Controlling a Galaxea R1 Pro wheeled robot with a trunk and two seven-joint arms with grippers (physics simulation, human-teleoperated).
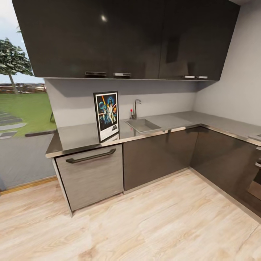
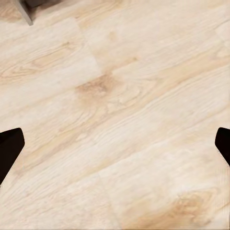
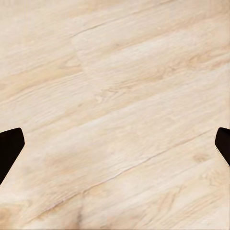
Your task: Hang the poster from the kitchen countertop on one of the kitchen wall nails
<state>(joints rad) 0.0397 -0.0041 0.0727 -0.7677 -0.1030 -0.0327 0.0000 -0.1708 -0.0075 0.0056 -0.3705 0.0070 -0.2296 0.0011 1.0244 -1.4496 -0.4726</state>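
The poster (image 1: 107, 115), in a thin black frame with a white border and dark blue artwork, stands upright on the kitchen countertop (image 1: 78, 136), left of the recessed sink (image 1: 143, 125) and chrome tap (image 1: 135, 108). My left gripper (image 2: 115, 148) is open over the wooden floor (image 2: 120, 96), its dark fingertips (image 2: 9, 148) far apart at the picture's edges with nothing between them. My right gripper (image 3: 115, 148) is open in the same way above the floor boards (image 3: 120, 105). Both hang well away from the poster.
Dark wall cabinets (image 1: 119, 36) hang above the counter, which turns along the right wall (image 1: 232, 128). A grey dishwasher front (image 1: 92, 177) with a dark handle sits under the poster. A large window (image 1: 21, 108) at the left looks onto grass. Light wooden floor (image 1: 145, 224) spreads before the cabinets.
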